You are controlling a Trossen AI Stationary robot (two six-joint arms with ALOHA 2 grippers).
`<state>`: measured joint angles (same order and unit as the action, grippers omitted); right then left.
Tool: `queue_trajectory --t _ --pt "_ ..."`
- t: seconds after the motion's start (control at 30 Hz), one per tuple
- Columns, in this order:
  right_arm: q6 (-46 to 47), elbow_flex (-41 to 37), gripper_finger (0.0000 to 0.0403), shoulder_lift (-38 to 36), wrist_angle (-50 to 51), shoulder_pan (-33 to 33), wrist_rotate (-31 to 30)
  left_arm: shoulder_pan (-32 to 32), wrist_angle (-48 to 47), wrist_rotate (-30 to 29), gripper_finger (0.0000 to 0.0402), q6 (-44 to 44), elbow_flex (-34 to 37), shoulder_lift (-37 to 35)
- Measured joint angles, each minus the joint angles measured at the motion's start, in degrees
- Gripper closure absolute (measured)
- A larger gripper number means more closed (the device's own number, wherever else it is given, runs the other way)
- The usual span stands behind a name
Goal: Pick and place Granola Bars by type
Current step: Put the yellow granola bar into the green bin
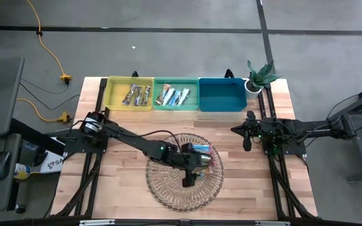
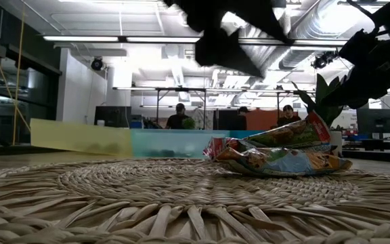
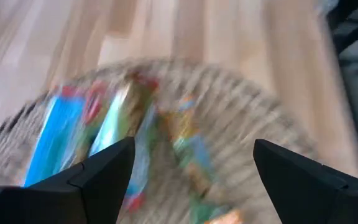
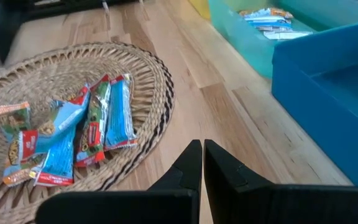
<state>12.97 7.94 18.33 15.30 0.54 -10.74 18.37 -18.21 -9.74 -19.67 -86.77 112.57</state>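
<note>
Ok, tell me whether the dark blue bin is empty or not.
Empty: the dark blue bin shows only bare floor from above, while the yellow bin and teal bin hold bars.

The left arm (image 1: 137, 143) stretches across the counter (image 1: 124, 188) over the wicker tray (image 1: 168, 191), blocking its middle; bare wood lies open between tray and the three bins (image 1: 219, 94), with the plant (image 1: 258, 76) crowding the far corner

Three bins (image 1: 176, 94) line the table's far edge: yellow, green, blue. One wicker tray (image 1: 168, 188) sits near the front edge. One potted plant (image 1: 258, 76) occupies the far right corner.
</note>
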Motion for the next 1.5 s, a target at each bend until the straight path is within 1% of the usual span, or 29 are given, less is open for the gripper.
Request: queue_trajectory --t 0.03,0.1,0.13,0.17,0.23,0.33,0.47,0.7,1.1,1.2,1.27,1.33,1.4,1.5 --pt "0.00 0.00 0.0402 0.00 0.12 0.00 -0.02 -0.01 -0.83 -0.36 0.0076 -0.13 0.19 0.30" --pt "0.00 0.00 0.0402 -0.02 -0.06 0.00 -0.02 -0.02 1.07 -1.16 0.0076 -0.32 -0.07 2.31" --pt "0.00 0.00 0.0402 -0.01 -0.03 0.02 -0.03 -0.02 -0.15 -1.25 0.0076 -0.34 0.09 2.75" --pt "0.00 0.00 0.0403 -0.01 -0.03 0.02 -0.01 0.00 -1.24 -1.10 0.0076 -0.38 0.32 3.17" --pt "0.00 0.00 0.0402 -0.01 -0.06 0.01 -0.08 0.02 0.55 0.45 0.0076 -1.38 0.00 4.23" --pt "0.00 0.00 0.0402 -0.06 0.30 0.00 -0.15 0.49 -0.53 0.95 0.0076 -3.28 0.01 4.99" --pt "0.00 0.00 0.0402 0.00 0.38 0.01 -0.20 1.34 -1.22 -1.83 0.0076 -2.85 0.12 5.66" --pt "0.00 0.00 0.0402 0.02 0.31 0.00 -0.22 1.90 -0.81 -3.19 0.0076 -2.68 0.01 5.57" --pt "0.00 0.00 0.0402 0.02 0.32 0.02 -0.22 1.93 -0.26 -2.37 0.0076 -3.14 0.01 6.09" --pt "0.00 0.00 0.0402 0.02 0.32 0.00 -0.22 2.36 -0.20 -0.56 0.0076 -3.14 0.14 6.54" --pt "0.00 0.00 0.0402 0.04 0.30 0.02 -0.22 3.03 2.03 0.18 0.0076 -3.51 -0.10 7.38" --pt "0.00 0.00 0.0402 0.02 0.29 0.01 -0.22 3.72 0.66 -1.38 0.0076 -3.33 0.14 7.64" --pt "0.00 0.00 0.0402 0.00 0.30 0.01 -0.22 4.04 1.31 -2.68 0.0076 -3.24 0.14 7.86" --pt "0.00 0.00 0.0402 0.02 0.34 0.02 -0.22 3.90 1.30 -3.13 0.0076 -3.20 0.04 8.43"
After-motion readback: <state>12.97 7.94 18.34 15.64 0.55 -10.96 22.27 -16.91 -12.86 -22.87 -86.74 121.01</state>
